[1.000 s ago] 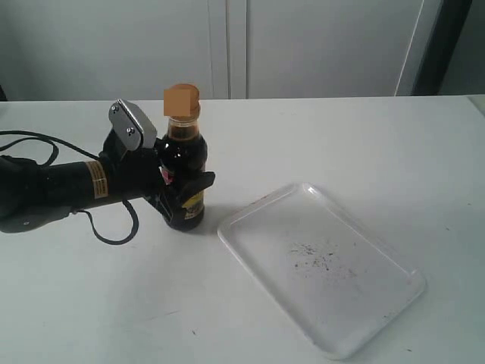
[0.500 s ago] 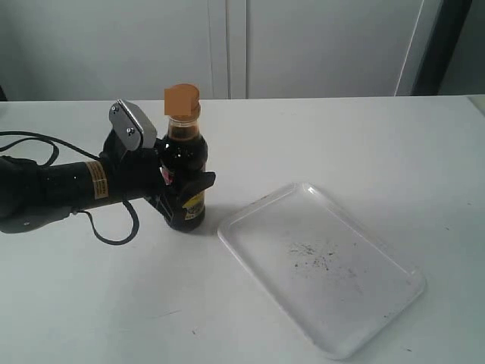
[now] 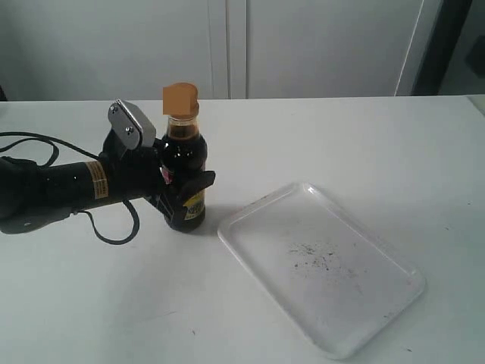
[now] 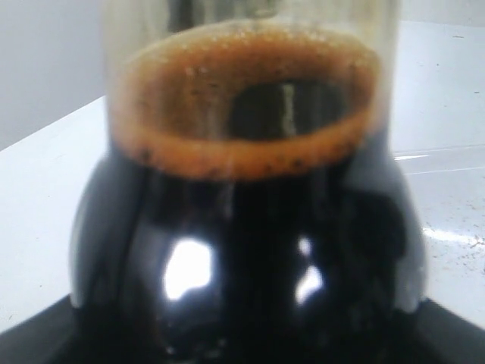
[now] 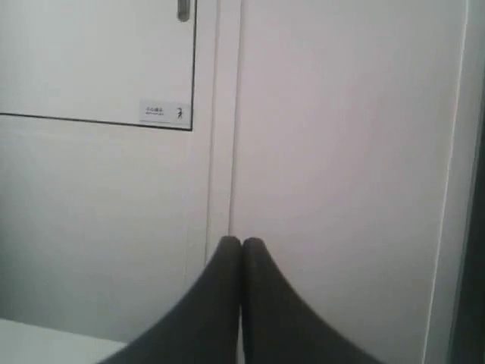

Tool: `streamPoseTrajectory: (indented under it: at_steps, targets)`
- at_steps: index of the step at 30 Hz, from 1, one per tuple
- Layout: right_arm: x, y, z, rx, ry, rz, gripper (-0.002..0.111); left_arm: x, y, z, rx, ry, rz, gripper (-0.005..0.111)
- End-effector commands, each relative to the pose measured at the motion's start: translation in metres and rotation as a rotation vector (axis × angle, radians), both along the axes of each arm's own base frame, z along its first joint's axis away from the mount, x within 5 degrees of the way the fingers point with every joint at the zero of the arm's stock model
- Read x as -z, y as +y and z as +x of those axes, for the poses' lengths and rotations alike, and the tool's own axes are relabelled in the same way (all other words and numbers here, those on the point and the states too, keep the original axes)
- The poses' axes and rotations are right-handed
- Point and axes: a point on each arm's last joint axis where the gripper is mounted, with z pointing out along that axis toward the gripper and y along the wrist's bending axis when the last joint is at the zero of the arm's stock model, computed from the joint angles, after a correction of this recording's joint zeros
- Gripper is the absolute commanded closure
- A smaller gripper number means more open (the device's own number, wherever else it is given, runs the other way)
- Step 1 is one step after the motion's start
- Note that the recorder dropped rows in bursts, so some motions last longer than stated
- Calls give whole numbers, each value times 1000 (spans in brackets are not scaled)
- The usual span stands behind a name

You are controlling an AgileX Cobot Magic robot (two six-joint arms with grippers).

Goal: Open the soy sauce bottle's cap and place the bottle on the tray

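Note:
The soy sauce bottle (image 3: 186,155) stands upright on the white table, left of the tray (image 3: 371,299). Its orange-tan cap (image 3: 180,98) sits on the neck, and no white spout shows. My left gripper (image 3: 184,199) reaches in from the left and is shut on the bottle's lower body, one finger (image 3: 198,182) curling round the front over the label. The left wrist view is filled by the bottle's dark shoulder and foamy liquid line (image 4: 250,152). My right gripper (image 5: 242,244) is shut on nothing, points at a white cabinet, and is just coming into the exterior view at the upper right edge.
The flat white tray lies at an angle at the front right, with dark specks at its centre (image 3: 314,256). A black cable (image 3: 34,144) trails behind the left arm. White cabinet doors (image 3: 303,45) stand along the table's far edge.
The top of the bottle has shifted very slightly to the left. The left arm and the tray stay as they were.

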Motion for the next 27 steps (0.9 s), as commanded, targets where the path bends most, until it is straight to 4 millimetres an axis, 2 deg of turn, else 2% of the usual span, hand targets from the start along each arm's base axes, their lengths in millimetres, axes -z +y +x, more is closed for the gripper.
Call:
streamPoseTrajectory:
  at_steps: [1,7,15,21,27]
  targets:
    - [-2,20,24,-94,15,-33,108,-11,-1,0,5,-26,-75,107]
    - [11,53,54,-184,50,-141,108,-11,-1,0,5,-26,-75,107]
    - [44,97,82,-233,57,-335,108,-11,-1,0,3,-24,-77,107]
    - [64,124,97,-268,-4,-503,108,-11,-1,0,3,-24,-77,107]
    - [84,142,116,-318,-18,-602,108,-11,-1,0,4,-26,-80,107]
